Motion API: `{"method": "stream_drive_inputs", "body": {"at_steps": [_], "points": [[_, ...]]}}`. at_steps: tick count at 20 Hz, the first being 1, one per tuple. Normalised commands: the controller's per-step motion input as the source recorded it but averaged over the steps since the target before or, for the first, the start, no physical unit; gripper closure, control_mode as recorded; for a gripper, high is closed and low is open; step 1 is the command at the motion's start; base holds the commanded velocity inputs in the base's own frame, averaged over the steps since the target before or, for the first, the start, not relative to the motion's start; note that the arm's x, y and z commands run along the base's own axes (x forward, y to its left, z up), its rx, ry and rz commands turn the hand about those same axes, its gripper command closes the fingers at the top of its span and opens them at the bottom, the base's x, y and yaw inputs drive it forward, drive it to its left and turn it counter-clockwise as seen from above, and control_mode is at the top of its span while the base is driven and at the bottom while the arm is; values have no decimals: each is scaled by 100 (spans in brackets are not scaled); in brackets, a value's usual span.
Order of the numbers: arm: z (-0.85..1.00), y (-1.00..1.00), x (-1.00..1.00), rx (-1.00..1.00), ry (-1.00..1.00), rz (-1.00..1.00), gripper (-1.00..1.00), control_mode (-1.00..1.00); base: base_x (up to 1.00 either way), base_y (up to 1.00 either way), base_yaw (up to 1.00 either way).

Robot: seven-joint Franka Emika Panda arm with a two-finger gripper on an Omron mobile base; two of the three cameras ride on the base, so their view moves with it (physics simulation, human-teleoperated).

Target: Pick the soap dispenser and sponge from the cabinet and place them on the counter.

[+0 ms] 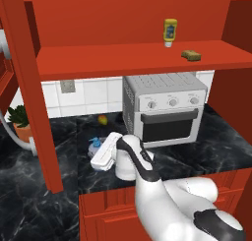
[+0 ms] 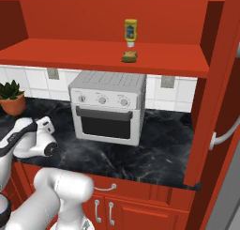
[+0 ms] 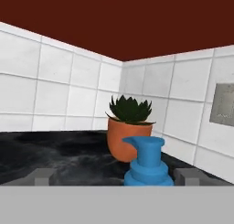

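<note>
The soap dispenser sits low on the counter, its blue pump top rising between the two dark fingertips of the hand. In the left base view a bit of its blue shows just left of the hand, at the near left of the toaster oven. Whether the hand is clenched on the bottle or released I cannot tell, since the fingers' contact is hidden.

The sponge lies on the red shelf of the cabinet, toward its right, near the yellow squeeze bottle standing farther back. A potted plant stands on the counter at the far left by the tiled wall. A small round fruit rests left of the oven.
</note>
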Motion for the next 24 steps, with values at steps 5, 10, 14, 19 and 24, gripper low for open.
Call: {"method": "stream_drive_inputs", "body": {"at_steps": [5,10,14,19,24], "points": [[0,-13,-30,0,-13,6,-100,-100,0,0,0],[0,-26,-7,0,-12,8,-100,-100,0,0,0],[3,-31,12,2,-9,9,-100,-100,0,0,0],[13,-34,10,2,-11,10,-100,-100,0,0,0],[46,-50,-21,0,-10,7,-100,-100,0,0,0]]}}
